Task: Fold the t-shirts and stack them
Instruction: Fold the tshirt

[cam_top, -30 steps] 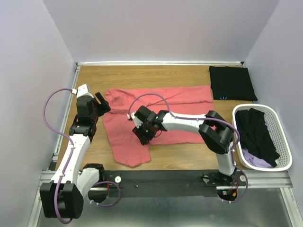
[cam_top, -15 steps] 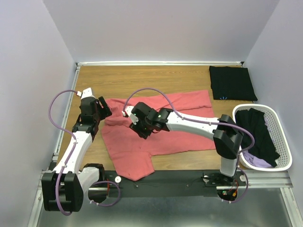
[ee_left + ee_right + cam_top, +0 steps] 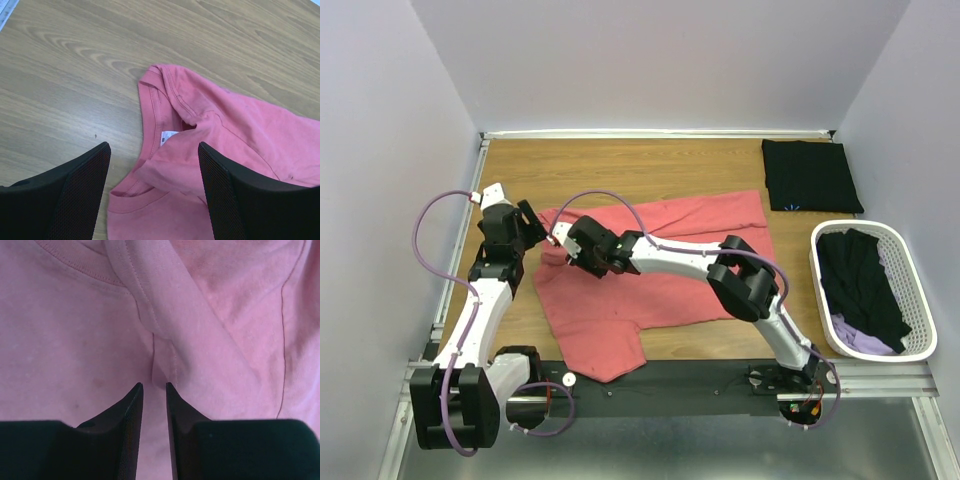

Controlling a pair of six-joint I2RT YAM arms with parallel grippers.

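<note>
A coral-pink t-shirt (image 3: 665,262) lies spread and rumpled on the wooden table (image 3: 620,165). Its collar (image 3: 155,117), with a white label, points toward the left arm. My left gripper (image 3: 531,226) (image 3: 152,150) hovers wide open over the collar, holding nothing. My right gripper (image 3: 563,246) (image 3: 152,385) reaches far left and sits low on the shirt just below the collar. Its jaws stand narrowly apart, and a raised fold of pink cloth (image 3: 162,372) lies right at the tips. A folded black t-shirt (image 3: 810,175) with a tiny light-blue mark rests at the back right.
A white slatted basket (image 3: 923,300) stands at the right edge, holding a black t-shirt (image 3: 865,280) and a lilac one (image 3: 855,338). The right arm's long forearm (image 3: 680,262) stretches over the pink shirt.
My right gripper has swept left across the pink shirt toward the collar, and its jaws have narrowed. The left gripper has stayed open near the collar.
</note>
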